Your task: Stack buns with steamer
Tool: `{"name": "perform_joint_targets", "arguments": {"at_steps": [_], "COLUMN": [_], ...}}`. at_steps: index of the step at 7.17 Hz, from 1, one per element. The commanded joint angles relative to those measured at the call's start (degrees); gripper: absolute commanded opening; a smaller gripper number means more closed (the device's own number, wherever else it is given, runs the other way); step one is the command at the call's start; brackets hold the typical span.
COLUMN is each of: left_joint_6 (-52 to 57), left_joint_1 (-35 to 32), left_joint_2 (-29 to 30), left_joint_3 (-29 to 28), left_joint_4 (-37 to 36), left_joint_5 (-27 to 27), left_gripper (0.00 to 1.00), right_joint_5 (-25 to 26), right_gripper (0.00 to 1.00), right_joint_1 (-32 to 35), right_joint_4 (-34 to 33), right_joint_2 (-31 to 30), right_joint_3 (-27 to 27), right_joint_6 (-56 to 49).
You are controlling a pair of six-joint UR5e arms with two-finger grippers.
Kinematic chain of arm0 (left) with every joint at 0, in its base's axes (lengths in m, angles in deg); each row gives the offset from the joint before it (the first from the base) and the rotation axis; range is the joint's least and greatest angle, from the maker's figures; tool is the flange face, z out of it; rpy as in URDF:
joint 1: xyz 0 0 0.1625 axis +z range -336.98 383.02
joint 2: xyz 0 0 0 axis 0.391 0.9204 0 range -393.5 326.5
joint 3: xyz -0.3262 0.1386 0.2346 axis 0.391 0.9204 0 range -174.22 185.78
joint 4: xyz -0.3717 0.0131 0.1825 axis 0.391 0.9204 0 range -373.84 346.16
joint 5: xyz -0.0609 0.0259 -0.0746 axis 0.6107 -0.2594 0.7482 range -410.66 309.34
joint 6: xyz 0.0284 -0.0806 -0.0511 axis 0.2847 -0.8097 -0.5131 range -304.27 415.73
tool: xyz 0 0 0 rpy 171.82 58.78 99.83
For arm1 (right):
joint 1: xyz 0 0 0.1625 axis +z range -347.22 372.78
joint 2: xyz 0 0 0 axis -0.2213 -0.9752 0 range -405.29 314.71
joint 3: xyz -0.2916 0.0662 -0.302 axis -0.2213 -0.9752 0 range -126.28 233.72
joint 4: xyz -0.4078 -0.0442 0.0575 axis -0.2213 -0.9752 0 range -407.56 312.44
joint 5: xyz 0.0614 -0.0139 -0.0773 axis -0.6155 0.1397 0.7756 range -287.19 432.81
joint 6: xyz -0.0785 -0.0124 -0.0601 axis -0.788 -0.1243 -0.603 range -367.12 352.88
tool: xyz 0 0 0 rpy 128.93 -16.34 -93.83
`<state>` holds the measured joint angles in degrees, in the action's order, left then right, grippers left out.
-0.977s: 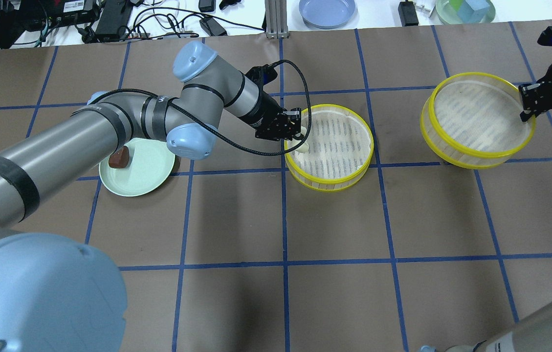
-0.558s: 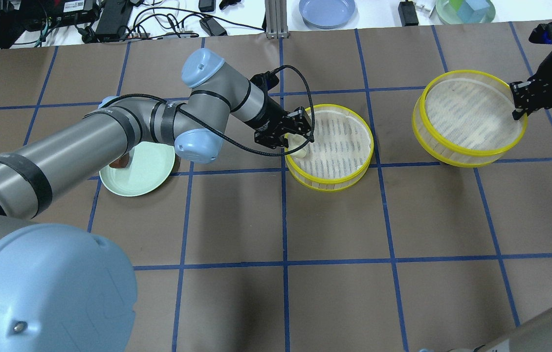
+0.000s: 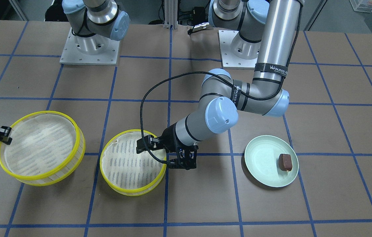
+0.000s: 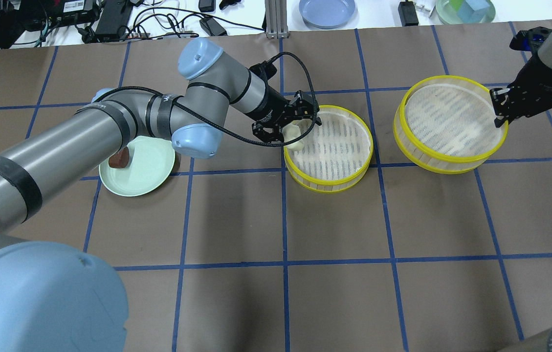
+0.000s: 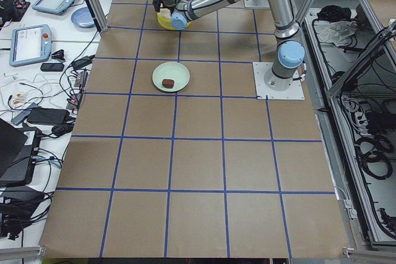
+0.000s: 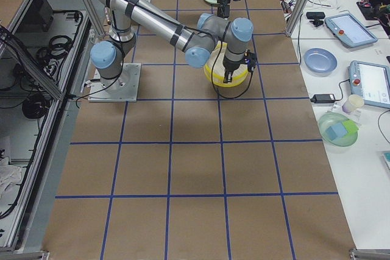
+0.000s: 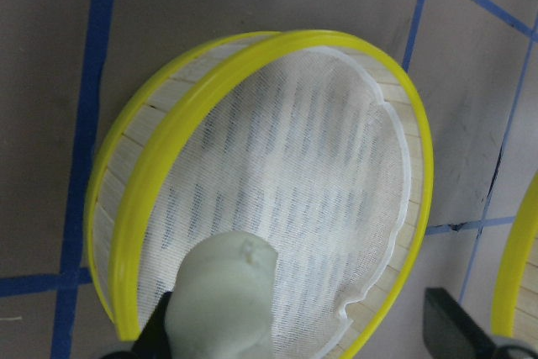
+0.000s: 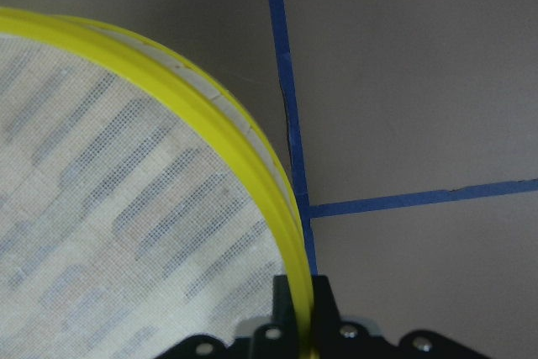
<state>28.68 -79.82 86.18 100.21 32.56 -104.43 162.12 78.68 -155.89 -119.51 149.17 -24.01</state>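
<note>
The cream-white bun [image 4: 294, 135] lies inside the middle steamer tray [image 4: 327, 188], against its left rim; the left wrist view shows it [image 7: 223, 300] beside one finger. My left gripper [image 4: 289, 121] hangs tilted over it with its jaws wide apart. The dark brown bun [image 3: 284, 162] lies on the pale green plate [image 3: 261, 171]. My right gripper [image 4: 500, 110] is shut on the yellow rim of the second steamer tray [image 4: 447, 166] and holds it tilted, well above the table, to the right of the middle tray.
A blue plate [image 4: 327, 11], a green bowl with blocks [image 4: 465, 11] and cables [image 4: 109, 19] lie past the table's far edge. My left arm's elbow [image 4: 192, 137] hangs over the green plate's edge.
My left gripper has turned and opened, leaving the cream bun in the middle tray. My right gripper has carried the second tray to the left, toward the middle tray.
</note>
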Motion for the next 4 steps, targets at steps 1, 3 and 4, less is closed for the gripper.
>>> {"name": "perform_joint_targets", "arguments": {"at_steps": [1,3,4], "left_joint_6": [-5.2,-5.6,-3.1], "left_joint_1": [-1.1,-1.6,0.2], "left_joint_2": [-0.4,-1.6,-2.1], "left_joint_3": [0.0,-0.3,-0.6], "left_joint_4": [-0.1,1.0,1.7], "left_joint_5": [0.0,-0.9,-2.8], "left_gripper": [1.00,1.00,1.00], "right_joint_5": [0.1,0.0,-0.3], "right_gripper": [0.00,0.00,0.00], "right_joint_1": [0.1,0.1,1.5], "right_joint_4": [-0.1,0.0,0.4], "right_joint_2": [-0.1,-0.1,-0.9], "right_joint_3": [0.3,0.3,0.4], "right_joint_6": [0.0,0.6,2.3]}}
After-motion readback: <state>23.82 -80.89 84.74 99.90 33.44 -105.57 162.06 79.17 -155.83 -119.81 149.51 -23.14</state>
